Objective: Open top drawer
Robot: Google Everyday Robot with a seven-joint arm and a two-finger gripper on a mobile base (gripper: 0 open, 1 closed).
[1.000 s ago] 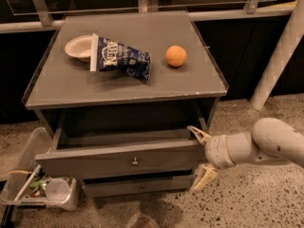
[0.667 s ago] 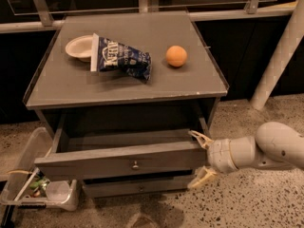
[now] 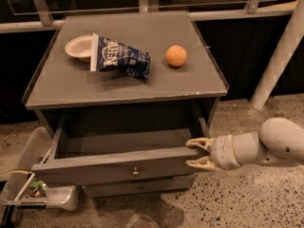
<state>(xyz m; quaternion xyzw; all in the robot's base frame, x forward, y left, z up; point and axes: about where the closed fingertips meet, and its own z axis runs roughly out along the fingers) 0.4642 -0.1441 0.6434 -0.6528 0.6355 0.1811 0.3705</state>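
**Gripper clamped on end of pulled-out top drawer**

Fingers [image 3: 199,143] are closed in on the right-hand end (as seen in view) of the drawer front. The upper tip sits over the top edge and the lower tip vs. the front face, w/ a slim gap between them filled by the panel corner. The gripper [image 3: 198,153] sits low, just beside the cabinet's right front corner. Its white wrist and rounded arm [image 3: 280,141] run off toward the view's right edge, above the speckled floor [image 3: 247,198].

The top drawer [image 3: 104,167] is drawn well out from under the cabinet top [image 3: 128,87], and the front is a bit askew. Its small round knob [image 3: 135,171] is at ctr of the front, well apart from the gripper. Inside the drawer, the grey floor and side walls are in view.

Below it, a slimmer lower drawer [image 3: 137,188] is in view, shut.

On the cabinet top, a white bowl [image 3: 78,46] sits near the back-left. A blue snack bag [image 3: 121,59] lies on its side, one end resting vs. the bowl's rim. What's in the bowl can't be told. An orange [image 3: 176,56] sits apart from the bag, toward the right.

On the floor at left, a clear plastic bin [image 3: 45,198] sits beside the cabinet w/ sth green in it, too small to tell what.
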